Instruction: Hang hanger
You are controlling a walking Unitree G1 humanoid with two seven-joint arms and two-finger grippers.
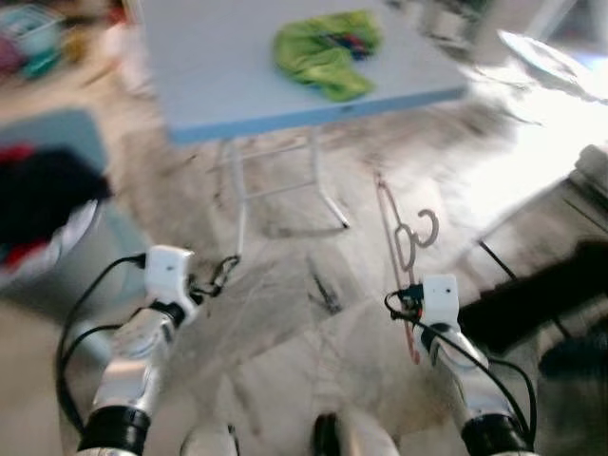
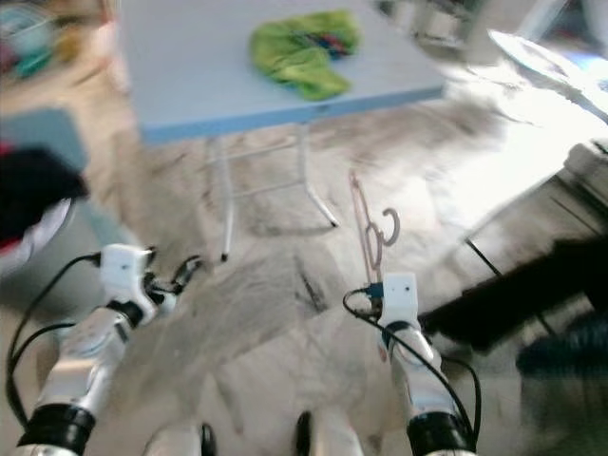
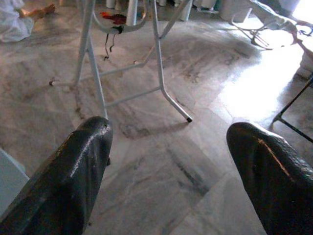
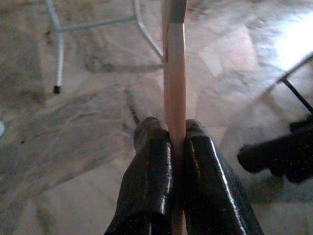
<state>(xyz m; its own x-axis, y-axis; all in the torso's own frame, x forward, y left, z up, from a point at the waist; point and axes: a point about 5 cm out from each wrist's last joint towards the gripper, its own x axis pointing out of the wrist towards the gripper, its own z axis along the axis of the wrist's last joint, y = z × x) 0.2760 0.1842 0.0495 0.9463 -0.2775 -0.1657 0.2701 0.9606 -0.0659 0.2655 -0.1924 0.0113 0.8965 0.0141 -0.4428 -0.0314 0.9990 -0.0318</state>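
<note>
Right gripper (image 4: 175, 147): both fingers pinched tight on the hanger (image 1: 394, 233), flat plastic bar sandwiched between the pads, hook out beyond the fingertips, so it is carried edge-on, likely to keep it from swinging

Left gripper (image 3: 168, 161): fingers spread wide, nothing between them, marble floor (image 3: 195, 98) and table (image 1: 228, 57) legs ahead; probably kept free for hanging

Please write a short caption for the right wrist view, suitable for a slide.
Right gripper shut on a thin pink hanger, held above the marble floor near the table legs.
</note>
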